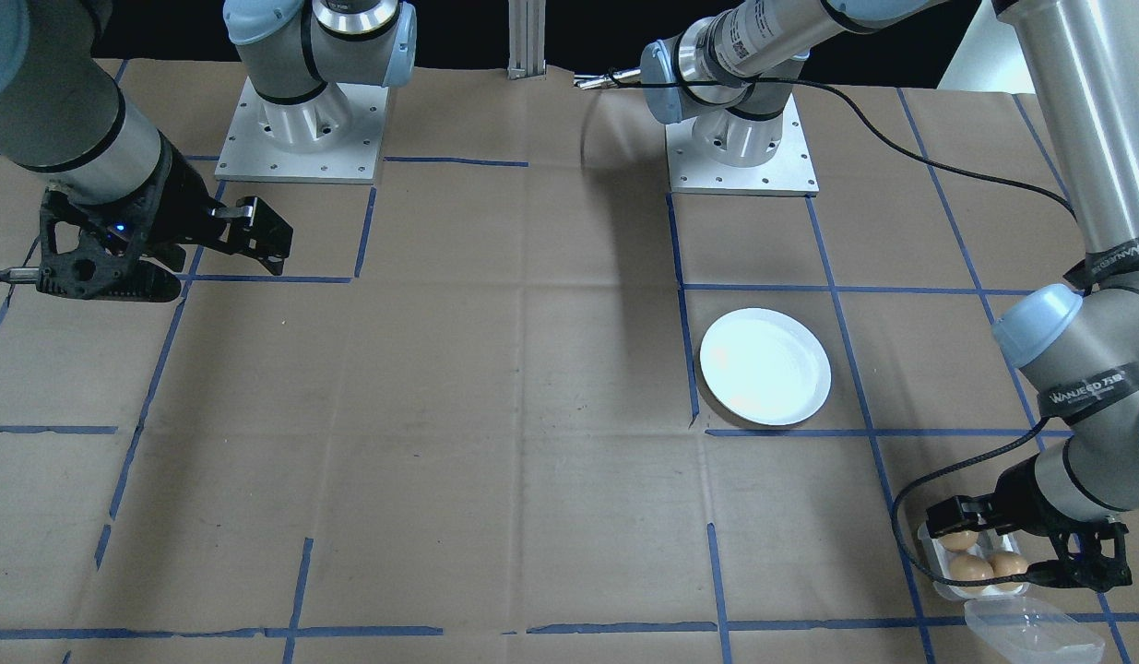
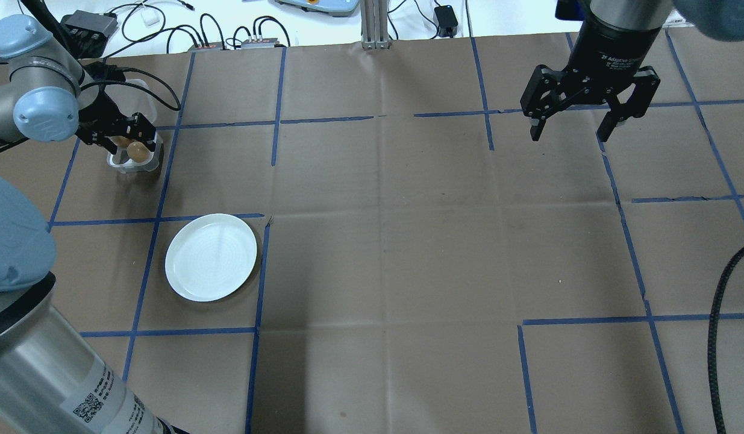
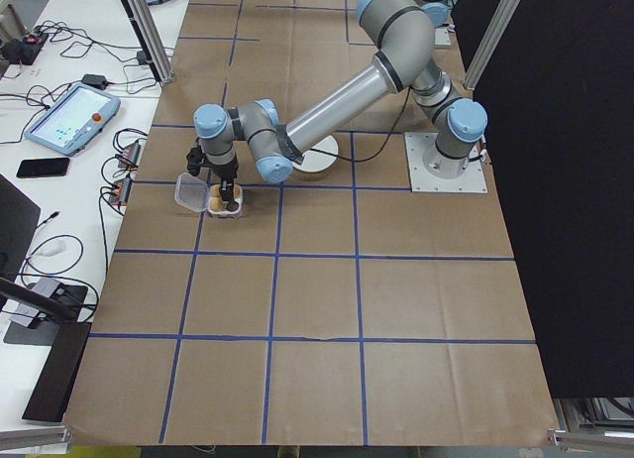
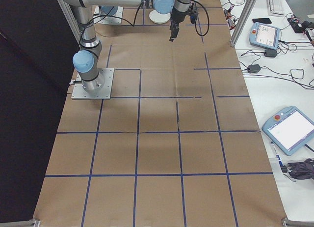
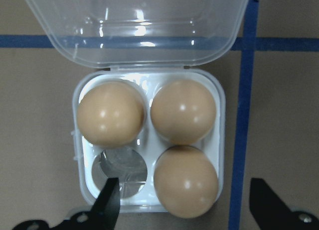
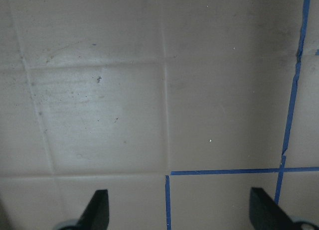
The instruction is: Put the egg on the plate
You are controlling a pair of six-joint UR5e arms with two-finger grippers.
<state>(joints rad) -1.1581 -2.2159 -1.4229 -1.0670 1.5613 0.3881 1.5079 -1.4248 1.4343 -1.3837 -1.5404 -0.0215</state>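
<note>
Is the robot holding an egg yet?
No. The left hand hangs open over an egg in the tray, not touching it. The right hand is open and empty.

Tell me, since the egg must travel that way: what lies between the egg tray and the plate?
Overhead, only bare brown paper and two blue tape lines lie between the egg tray and the plate. The left tool hangs over the tray.

even, bright overhead light; glare blows out the plate (image 1: 765, 367) and the tray lid (image 5: 134, 26); soft shadows, sharp focus.
</note>
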